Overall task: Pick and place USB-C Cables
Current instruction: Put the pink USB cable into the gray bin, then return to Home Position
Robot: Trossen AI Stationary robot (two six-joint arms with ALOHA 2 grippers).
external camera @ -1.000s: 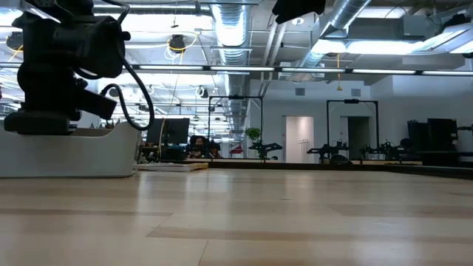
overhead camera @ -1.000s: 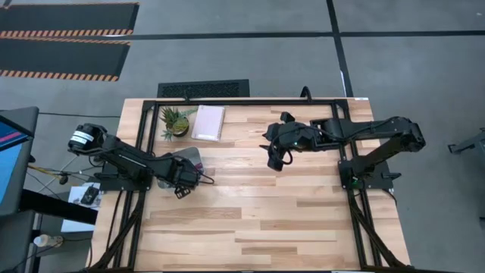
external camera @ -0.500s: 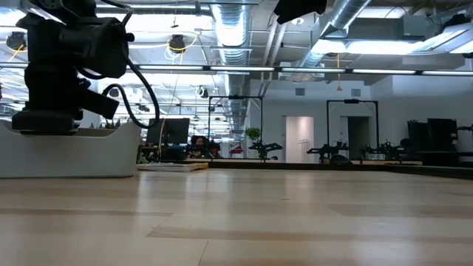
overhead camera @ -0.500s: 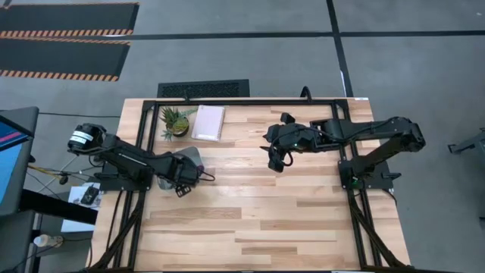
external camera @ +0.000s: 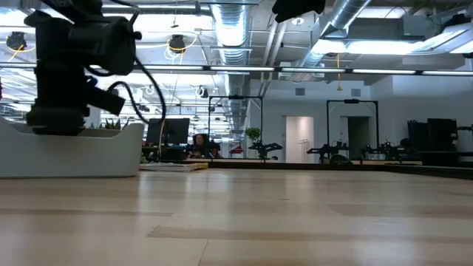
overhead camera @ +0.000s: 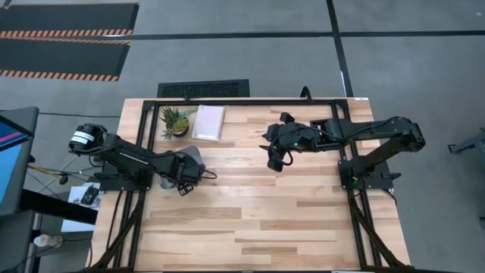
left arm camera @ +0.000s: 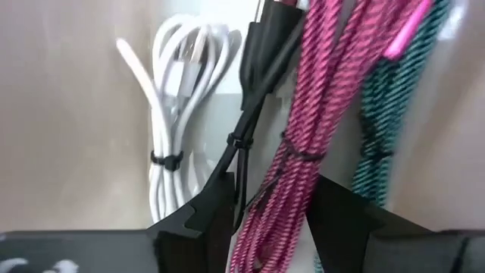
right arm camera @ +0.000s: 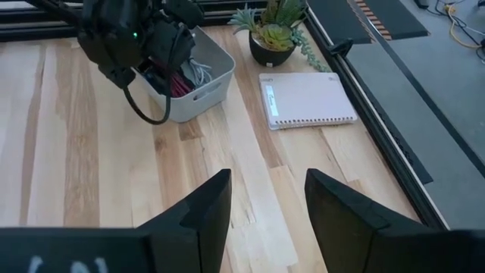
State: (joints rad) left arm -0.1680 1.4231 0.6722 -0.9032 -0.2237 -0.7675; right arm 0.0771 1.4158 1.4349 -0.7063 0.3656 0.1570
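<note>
Since a second ago, the left gripper [overhead camera: 184, 182] has slid a little along the tray [overhead camera: 193, 155], while the right gripper [overhead camera: 274, 161] has stayed where it was.

From above, the left arm reaches over the pale tray near the table's [overhead camera: 265, 220] left side and hides most of it. The right arm hangs over the table's middle, well apart from the tray. A small plant [overhead camera: 174, 121] and a white notebook [overhead camera: 208, 122] lie near the far edge.

At table height, the left arm's dark wrist [external camera: 74, 66] sits above the tray [external camera: 70, 151]. You cannot see the cables from here.

The left wrist camera looks down into the tray. Its two dark fingers [left arm camera: 208, 208] are spread, and the magenta cable [left arm camera: 318, 114] runs between them. They do not squeeze it. The black cable [left arm camera: 254, 83] lies just beside the magenta one, the white cable [left arm camera: 178, 114] lies on its other side, and the teal cable [left arm camera: 390, 121] lies past the magenta.

The right wrist camera shows its own fingers [right arm camera: 204, 208] spread over bare wood. Farther off stands the tray [right arm camera: 201, 80] with cables inside, under the left arm.
</note>
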